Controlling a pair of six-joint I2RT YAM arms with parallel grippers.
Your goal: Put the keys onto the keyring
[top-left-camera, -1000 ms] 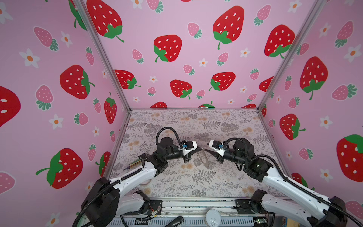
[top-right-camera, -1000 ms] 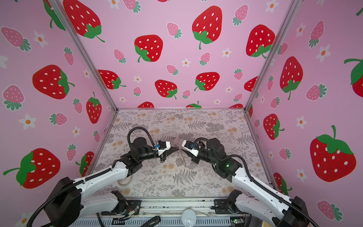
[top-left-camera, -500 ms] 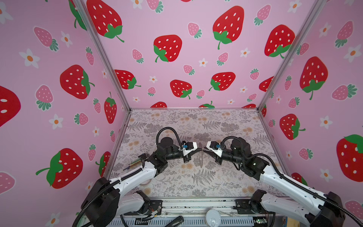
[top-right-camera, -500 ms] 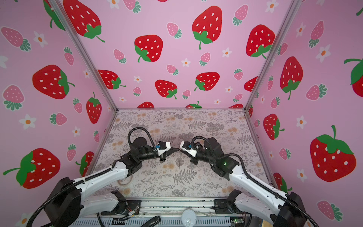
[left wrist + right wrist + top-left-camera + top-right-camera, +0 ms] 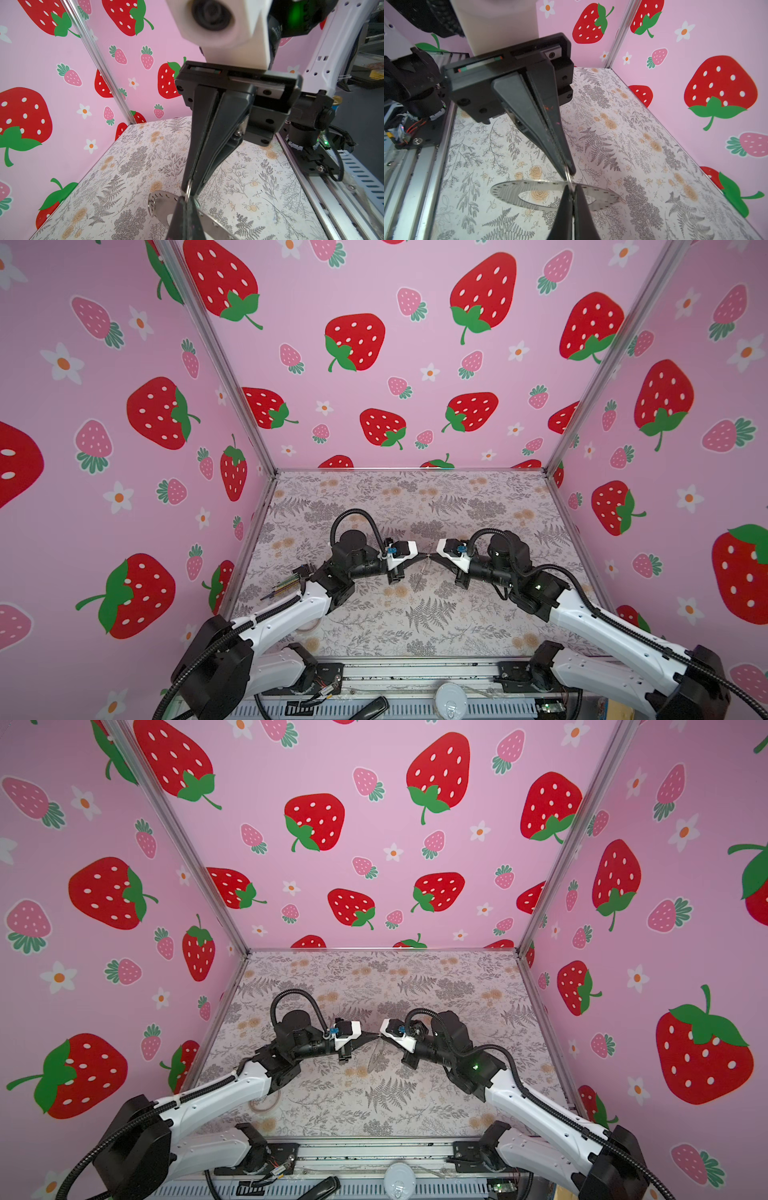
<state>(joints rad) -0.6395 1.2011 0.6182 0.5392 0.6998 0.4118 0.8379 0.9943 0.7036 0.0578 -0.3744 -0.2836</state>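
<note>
The keyring (image 5: 504,192) hangs clear of the table (image 5: 612,128) from a small wire loop (image 5: 188,190) at its rim. Left gripper (image 5: 568,171) and right gripper (image 5: 190,184) meet tip to tip, both clamped fully closed on that loop. Step judged: threading at the rim; no key can be made out, so the next move likely calls for locating it while one grip steadies the ring.

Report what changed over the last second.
The right hand moved in toward the left hand, closed, and now pinches the small silvery loop tip to tip with it. The keyring hanging from that loop turned more edge-on to the top views. The left arm stayed put, its hand shut on the same loop.
</note>
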